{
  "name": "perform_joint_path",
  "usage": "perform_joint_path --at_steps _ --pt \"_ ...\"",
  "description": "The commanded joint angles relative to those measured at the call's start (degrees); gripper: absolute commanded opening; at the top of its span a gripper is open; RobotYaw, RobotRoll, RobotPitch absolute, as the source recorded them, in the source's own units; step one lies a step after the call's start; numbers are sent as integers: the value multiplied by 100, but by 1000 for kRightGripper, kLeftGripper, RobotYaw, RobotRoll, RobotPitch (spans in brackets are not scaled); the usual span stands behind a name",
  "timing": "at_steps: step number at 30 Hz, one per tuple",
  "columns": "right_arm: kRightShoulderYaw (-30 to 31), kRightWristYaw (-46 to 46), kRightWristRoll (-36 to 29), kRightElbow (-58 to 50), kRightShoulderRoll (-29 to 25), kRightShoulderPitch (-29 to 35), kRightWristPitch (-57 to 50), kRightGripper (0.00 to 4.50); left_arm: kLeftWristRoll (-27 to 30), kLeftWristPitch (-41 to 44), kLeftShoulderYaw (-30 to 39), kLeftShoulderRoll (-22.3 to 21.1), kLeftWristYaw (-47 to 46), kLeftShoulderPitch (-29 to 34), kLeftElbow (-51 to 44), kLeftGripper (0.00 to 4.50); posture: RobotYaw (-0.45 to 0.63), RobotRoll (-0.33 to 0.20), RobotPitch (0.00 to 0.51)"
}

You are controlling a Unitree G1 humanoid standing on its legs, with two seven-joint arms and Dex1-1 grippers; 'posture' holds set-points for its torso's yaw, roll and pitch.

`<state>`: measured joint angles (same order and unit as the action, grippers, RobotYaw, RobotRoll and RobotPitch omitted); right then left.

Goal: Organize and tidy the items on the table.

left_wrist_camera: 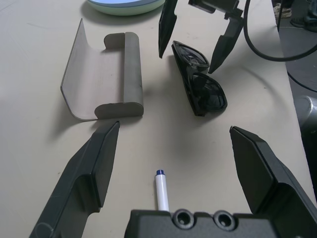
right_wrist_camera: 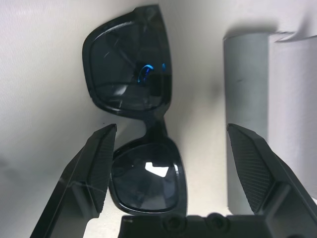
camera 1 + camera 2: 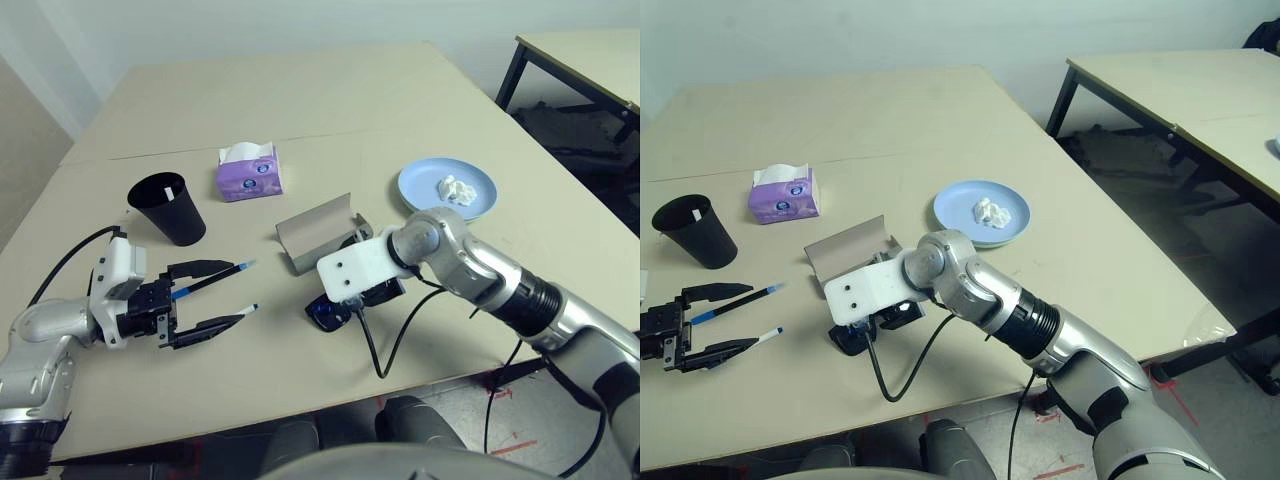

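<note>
While both arms hang low over the tabletop, the scene reads:
Right gripper: fingers spread wide, straddling the black sunglasses from above, not touching them.
Sunglasses: folded, lying just beside the open grey glasses case; the head views hide most of them behind the right wrist.
Left gripper: fingers open, empty, pointing toward the case.
Pens: black pen and white pen lie at the left fingers; the left wrist view shows only the white one's blue cap end.
Black cup: upright, behind the left gripper.
Blue plate: carries the white tissue wad, behind the right arm.
Purple tissue pack: between cup and plate.
</note>
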<state>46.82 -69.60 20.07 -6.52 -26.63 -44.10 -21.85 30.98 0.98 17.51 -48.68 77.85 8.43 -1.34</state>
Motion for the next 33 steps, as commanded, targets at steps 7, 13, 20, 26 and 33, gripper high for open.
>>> perform_joint_path --at_steps 7,13,20,26,33 --pt "3 -79 137 29 55 168 78 3849 -160 -47 -30 -133 99 203 18 4500 -73 0 34" --pt "-36 -93 143 28 103 192 67 1650 -228 -133 -50 -118 158 246 138 4500 -79 0 35" --pt "-52 -157 170 -38 54 257 106 153 -262 -284 -74 -51 237 189 359 4500 -82 0 34" --pt "-144 -192 205 60 29 25 326 153 -244 -381 -97 -6 275 133 588 4500 -89 0 33" --pt "-516 -155 67 739 348 -963 612 152 -202 -385 77 178 -31 20 915 4500 -87 0 25"
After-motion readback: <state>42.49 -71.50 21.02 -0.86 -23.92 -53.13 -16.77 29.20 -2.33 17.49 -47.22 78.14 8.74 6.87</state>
